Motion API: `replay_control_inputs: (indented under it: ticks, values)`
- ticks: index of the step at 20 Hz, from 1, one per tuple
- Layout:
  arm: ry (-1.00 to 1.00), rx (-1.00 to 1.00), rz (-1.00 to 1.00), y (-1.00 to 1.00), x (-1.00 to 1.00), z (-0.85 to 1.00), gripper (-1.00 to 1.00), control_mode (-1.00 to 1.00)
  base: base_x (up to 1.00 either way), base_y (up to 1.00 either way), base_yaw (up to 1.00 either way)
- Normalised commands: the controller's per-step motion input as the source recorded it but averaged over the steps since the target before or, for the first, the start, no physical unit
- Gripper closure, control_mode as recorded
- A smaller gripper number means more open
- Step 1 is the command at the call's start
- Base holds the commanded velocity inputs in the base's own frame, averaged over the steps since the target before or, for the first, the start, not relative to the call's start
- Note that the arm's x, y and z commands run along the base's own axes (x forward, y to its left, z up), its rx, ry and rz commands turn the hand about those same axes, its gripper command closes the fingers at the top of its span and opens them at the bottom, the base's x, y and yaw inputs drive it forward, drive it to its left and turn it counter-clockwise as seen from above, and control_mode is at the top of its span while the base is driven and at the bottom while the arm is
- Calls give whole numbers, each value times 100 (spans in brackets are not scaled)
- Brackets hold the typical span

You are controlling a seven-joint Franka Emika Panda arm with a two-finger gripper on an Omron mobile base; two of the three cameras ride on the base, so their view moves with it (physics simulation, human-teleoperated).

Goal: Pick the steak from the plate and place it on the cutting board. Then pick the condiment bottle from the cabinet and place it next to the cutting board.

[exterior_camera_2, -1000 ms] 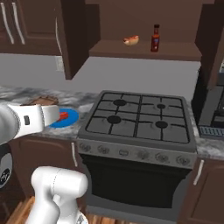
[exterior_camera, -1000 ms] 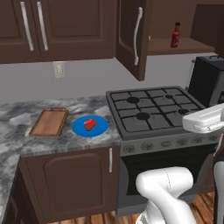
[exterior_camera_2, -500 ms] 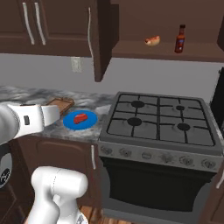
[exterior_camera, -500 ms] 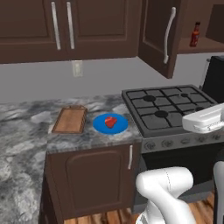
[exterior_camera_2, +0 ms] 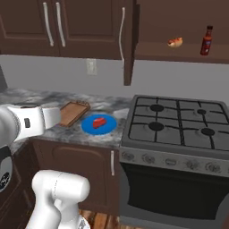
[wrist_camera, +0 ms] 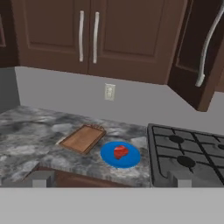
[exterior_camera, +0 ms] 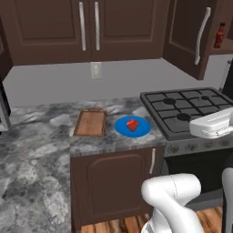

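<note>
The steak (wrist_camera: 120, 152), a small red chunk, lies in the middle of the round blue plate (wrist_camera: 133, 159) on the marble counter. Just left of the plate sits the brown wooden cutting board (wrist_camera: 83, 138), bare. Steak (exterior_camera: 132, 124), plate (exterior_camera: 119, 128) and board (exterior_camera: 90, 123) also show from the left base, and steak (exterior_camera_2: 100, 121), plate (exterior_camera_2: 87, 127) and board (exterior_camera_2: 74, 112) from the right base. The condiment bottle (exterior_camera_2: 206, 40) stands on the shelf of the open cabinet (exterior_camera_2: 179, 57), up right. My gripper (wrist_camera: 110, 181) is open and empty, held back from the counter edge, well short of the plate.
A hot dog in a bun (exterior_camera_2: 175, 42) lies on the cabinet shelf left of the bottle. The gas stove (exterior_camera_2: 179, 125) adjoins the plate on the right. The open cabinet door (exterior_camera: 189, 32) juts out above the stove. A wall outlet (wrist_camera: 109, 92) is behind the board.
The whole picture has slid to the right in both base views, so the camera has moved left along the counter. Steak, plate, board and bottle keep their places; the gripper stays open.
</note>
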Motion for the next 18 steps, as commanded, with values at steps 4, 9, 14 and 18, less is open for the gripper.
replay_control_inputs:
  ticks: [4, 9, 14, 18]
  values:
    - [0, 0, 0, 0, 0, 0, -100, 100, -3, 48, 0]
    - [0, 0, 0, 0, 0, 0, -100, 100, 16, 25, 0]
    - [0, 0, 0, 0, 0, 0, -100, 100, 56, 15, 0]
    - [0, 0, 0, 0, 0, 0, -100, 100, 66, 16, 0]
